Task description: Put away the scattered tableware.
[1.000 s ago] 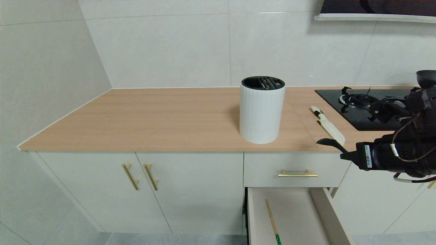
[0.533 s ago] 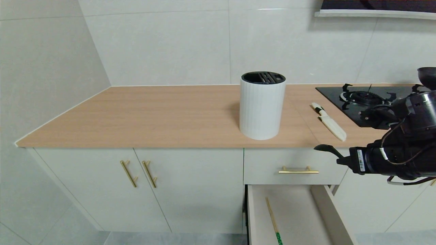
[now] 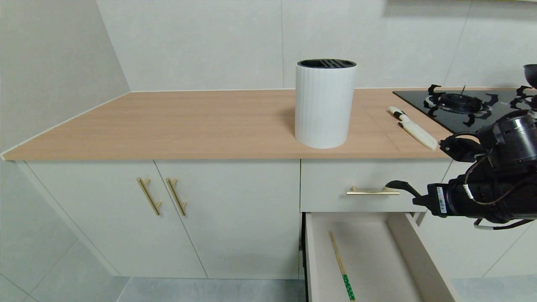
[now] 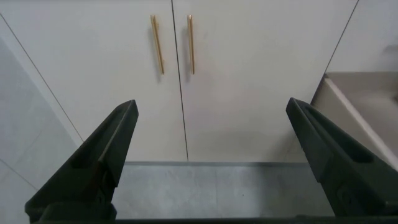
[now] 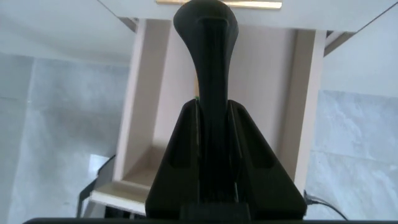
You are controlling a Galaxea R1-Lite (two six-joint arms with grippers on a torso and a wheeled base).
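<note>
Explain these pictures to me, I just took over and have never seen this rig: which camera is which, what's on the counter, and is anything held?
The machine is a two-armed robot on wheels. The wide picture comes from its head camera, looking down at a kitchen counter. On it stands a white cylindrical holder. Between that and the stove, a knife lies flat. Below, a drawer is pulled open with chopsticks inside. The other two pictures come from cameras on the wrists. The left gripper is open and empty, facing the cabinet doors. The right gripper is shut on a black utensil, held over the open drawer.
</note>
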